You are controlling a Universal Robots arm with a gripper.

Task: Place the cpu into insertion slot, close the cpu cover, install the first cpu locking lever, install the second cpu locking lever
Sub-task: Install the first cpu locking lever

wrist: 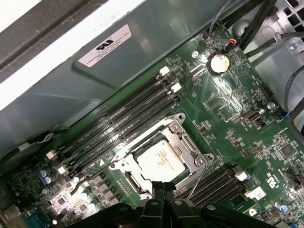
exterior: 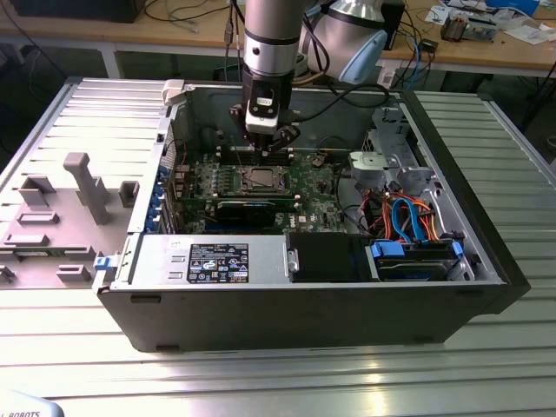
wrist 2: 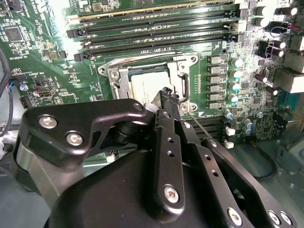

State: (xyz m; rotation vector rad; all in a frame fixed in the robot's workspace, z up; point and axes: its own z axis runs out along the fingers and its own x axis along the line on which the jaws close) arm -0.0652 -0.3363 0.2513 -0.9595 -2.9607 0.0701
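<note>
With cover [wrist: 190, 151] down over cpu [wrist: 160, 160], claw [wrist: 164, 189] sits at socket edge, just beside it. Fingers together, nothing gripped.

In the second wrist view the near edge of the cpu [wrist 2: 148, 85] and of the cpu cover [wrist 2: 183, 78] is hidden behind the gripper [wrist 2: 167, 97]. In the first wrist view the gripper [wrist: 164, 187] body is cut off by the picture's edge, and the insertion slot [wrist: 130, 178] corner nearest the fingertips is covered. Nothing is pinched.
</note>
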